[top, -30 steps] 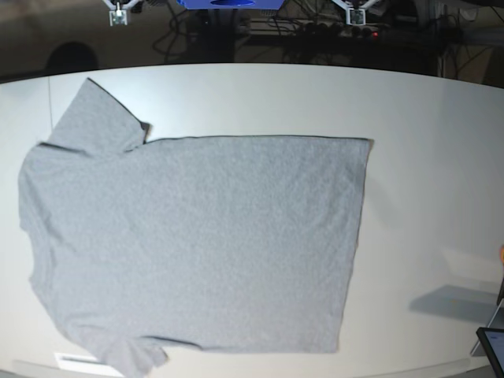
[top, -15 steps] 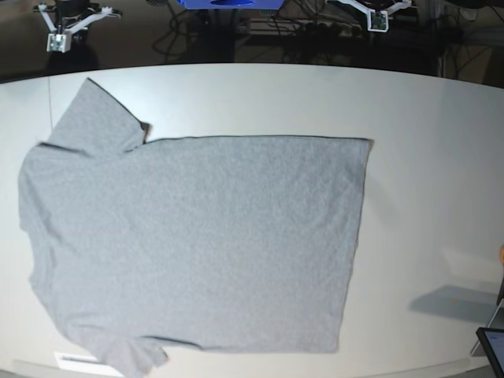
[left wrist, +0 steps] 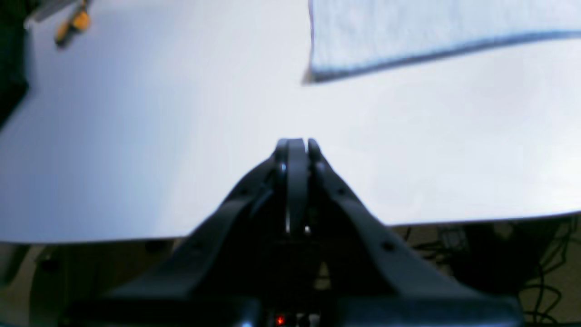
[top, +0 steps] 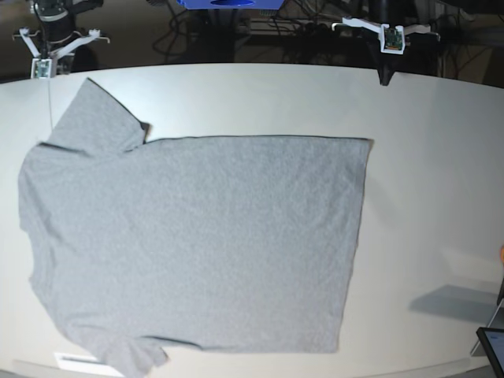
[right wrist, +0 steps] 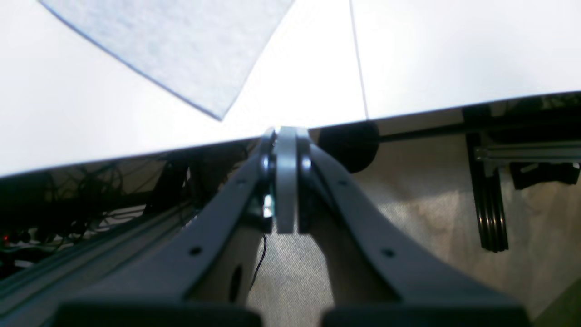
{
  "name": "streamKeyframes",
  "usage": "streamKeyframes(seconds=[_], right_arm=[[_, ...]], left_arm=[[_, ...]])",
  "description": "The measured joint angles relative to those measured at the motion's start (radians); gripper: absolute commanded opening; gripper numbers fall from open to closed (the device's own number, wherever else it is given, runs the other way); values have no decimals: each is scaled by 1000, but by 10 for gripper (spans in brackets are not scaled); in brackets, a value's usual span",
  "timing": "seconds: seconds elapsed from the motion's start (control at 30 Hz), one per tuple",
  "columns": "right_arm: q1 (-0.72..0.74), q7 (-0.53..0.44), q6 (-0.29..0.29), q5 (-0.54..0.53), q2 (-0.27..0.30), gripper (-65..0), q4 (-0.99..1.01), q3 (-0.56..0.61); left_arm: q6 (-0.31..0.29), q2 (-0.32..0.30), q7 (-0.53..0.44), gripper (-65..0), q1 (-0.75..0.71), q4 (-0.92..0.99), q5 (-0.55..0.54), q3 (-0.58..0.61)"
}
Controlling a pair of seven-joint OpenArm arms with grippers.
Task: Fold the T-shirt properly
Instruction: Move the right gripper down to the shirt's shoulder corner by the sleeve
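The grey T-shirt (top: 197, 236) lies flat, plain side up, on the white table (top: 425, 157), its neck end at the left and its hem at the right. My left gripper (top: 386, 77) hovers shut and empty over the far table edge, short of the hem corner (left wrist: 317, 72). In the left wrist view its fingers (left wrist: 297, 144) are pressed together. My right gripper (top: 43, 57) is at the far left edge, shut (right wrist: 286, 131) and empty, just behind the tip of the far sleeve (right wrist: 181, 45).
A table seam (right wrist: 358, 59) runs past the far sleeve. A dark device (top: 492, 346) sits at the near right corner, and an orange item (left wrist: 75, 25) lies at the table's edge. Cables and frames stand behind the table.
Both arms have risen toward the far table edge. The right arm has swung left to the sleeve, the left arm right toward the hem corner. The shirt has not moved.
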State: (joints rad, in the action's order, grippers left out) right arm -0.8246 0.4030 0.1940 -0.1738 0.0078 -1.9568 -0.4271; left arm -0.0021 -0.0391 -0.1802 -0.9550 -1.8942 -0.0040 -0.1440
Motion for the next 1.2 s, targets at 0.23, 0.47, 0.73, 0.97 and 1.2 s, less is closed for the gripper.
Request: streamKeyframes(seconds=[0.23,0.47,0.73,0.97,1.2], right_arm=[[62,123,74,0,1,-646,-5,1],[117,167,224,1,0,-612,-6,-15],[173,167,225,2,-71,-337,-18,-75],[170,171,225,-126,-83,-315,-18,-148],[168,399,305,-543,4,-313,-19,-338]], left_arm=[[-2,2,6,-650,23,12,0,0],[-1,6,7,-650,81,14,4,-84],[-2,-26,171,-650,157,20,6,-153],[-4,-47,219,-650,192,24,2,-148],[-2,-44,219,-650,219,24,2,-146]])
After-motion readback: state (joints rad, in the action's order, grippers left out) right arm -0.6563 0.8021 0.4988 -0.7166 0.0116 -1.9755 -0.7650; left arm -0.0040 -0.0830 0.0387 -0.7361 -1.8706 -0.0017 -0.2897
